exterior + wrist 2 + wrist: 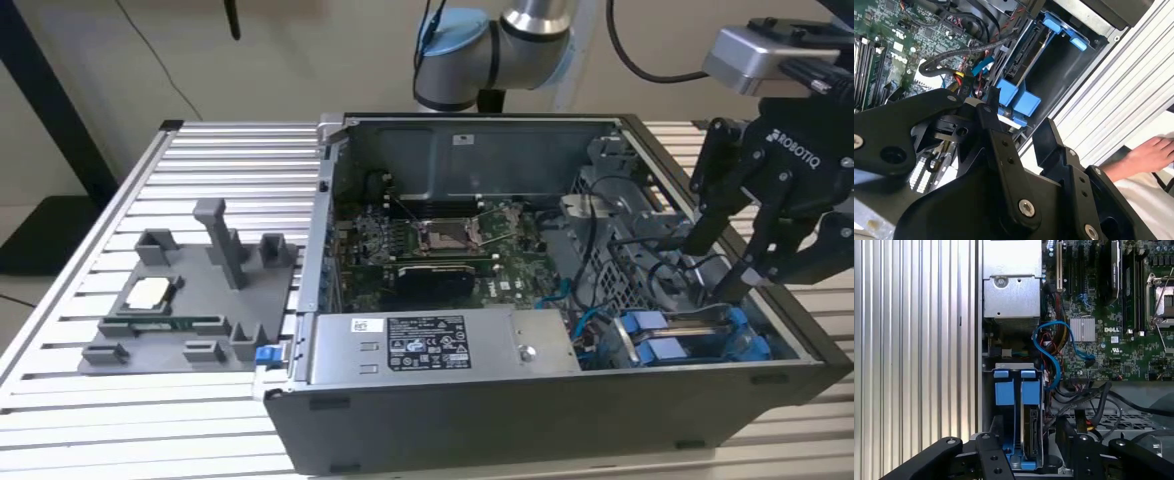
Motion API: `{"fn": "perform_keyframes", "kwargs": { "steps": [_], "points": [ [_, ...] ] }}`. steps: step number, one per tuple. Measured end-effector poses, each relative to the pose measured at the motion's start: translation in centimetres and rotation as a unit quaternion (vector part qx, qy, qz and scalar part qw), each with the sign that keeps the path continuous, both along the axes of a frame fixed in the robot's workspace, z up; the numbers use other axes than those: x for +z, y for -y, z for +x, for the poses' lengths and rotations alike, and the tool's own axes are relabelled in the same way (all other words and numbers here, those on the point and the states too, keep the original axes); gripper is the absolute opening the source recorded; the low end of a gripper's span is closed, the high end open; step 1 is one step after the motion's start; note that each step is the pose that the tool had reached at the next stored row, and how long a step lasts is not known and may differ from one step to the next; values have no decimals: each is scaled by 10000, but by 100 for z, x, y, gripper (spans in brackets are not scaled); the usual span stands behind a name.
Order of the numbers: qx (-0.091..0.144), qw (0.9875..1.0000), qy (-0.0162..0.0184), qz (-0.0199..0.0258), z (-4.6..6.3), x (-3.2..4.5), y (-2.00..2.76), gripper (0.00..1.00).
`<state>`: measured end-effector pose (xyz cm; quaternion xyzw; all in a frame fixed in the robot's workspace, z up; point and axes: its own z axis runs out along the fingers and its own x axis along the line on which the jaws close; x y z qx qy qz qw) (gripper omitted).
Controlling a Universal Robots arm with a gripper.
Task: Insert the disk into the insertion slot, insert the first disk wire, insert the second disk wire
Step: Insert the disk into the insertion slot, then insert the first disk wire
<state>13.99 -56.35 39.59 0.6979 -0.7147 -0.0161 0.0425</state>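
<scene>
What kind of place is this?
Probably a robotics lab or test bench: an open computer case sits on a ribbed metal table, with a robot arm reaching over it.

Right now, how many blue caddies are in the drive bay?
2, side by side: one caddy beside the case wall, another caddy nearer the motherboard. More may be hidden.

Black, screw-studded tool (714, 270) on a silver-and-blue arm (534, 22)
</scene>
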Motion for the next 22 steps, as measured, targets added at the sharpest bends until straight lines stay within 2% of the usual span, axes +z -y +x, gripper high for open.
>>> {"fn": "perform_keyframes", "kwargs": {
  "steps": [5,10,18,22],
  "points": [
    [0,10000,0,1,0,1,-1,55],
    [0,10000,0,11,0,54,-6,55],
    [-2,10000,0,19,-4,75,-54,55],
    [-6,10000,0,38,-32,74,-104,55]
  ]
}}
